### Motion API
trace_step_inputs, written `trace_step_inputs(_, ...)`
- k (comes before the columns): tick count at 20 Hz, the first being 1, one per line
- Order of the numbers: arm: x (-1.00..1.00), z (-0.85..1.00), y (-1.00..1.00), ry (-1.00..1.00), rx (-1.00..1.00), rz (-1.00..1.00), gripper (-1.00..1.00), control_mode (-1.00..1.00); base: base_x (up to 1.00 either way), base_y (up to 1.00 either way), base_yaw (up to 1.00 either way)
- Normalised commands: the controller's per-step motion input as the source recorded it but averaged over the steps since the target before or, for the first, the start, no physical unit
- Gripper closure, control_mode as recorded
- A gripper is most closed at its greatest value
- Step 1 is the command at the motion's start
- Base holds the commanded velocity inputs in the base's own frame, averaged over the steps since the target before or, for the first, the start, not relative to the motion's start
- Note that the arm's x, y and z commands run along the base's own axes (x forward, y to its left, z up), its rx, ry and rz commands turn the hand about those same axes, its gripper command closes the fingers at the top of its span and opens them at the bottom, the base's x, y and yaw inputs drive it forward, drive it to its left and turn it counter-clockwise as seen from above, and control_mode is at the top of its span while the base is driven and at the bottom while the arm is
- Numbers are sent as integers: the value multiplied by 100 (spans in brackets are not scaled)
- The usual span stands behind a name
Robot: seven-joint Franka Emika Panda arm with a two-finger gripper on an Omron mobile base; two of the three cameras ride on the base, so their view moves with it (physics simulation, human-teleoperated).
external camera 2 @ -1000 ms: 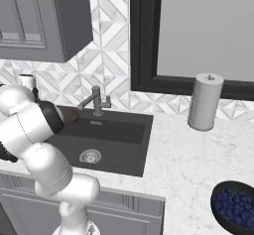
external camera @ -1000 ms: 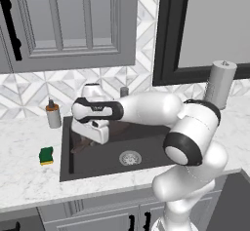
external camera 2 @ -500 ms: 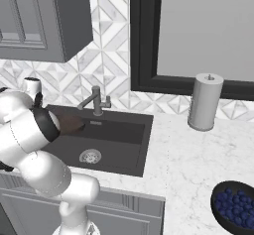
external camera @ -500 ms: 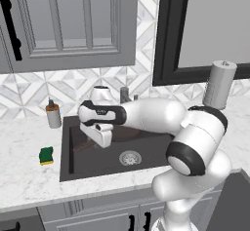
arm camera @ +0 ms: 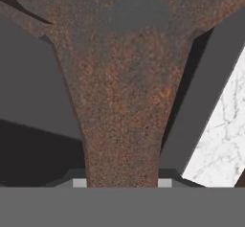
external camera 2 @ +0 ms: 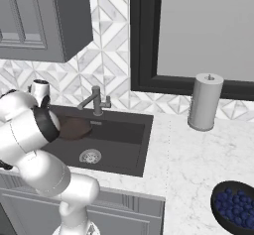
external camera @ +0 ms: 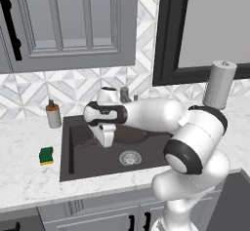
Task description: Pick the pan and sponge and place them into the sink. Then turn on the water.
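Hand view shows the fingers (arm camera: 122, 183) clamped on the pan (arm camera: 129, 77) by its long stiff handle. It looks heavy and hard, so grip tight.

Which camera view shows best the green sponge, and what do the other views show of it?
The left base view shows it best: the sponge lies whole on the white counter, left of the sink. In the right base view the arm covers that side. The hand view looks at the pan over the sink, not at the sponge.
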Motion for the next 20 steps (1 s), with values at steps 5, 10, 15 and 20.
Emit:
trace_step_inputs(5, 0, -26, 0, 0, 0, -10, 100, -100, 0, 0, 0)
trace_step_inputs(10, 14, -29, -6, 0, 0, -12, 100, -100, 0, 0, 0)
trace_step_inputs(15, 8, -28, -23, 0, 0, -10, 100, -100, 0, 0, 0)
trace_step_inputs(20, 7, -35, -10, 0, 0, -7, 100, -100, 0, 0, 0)
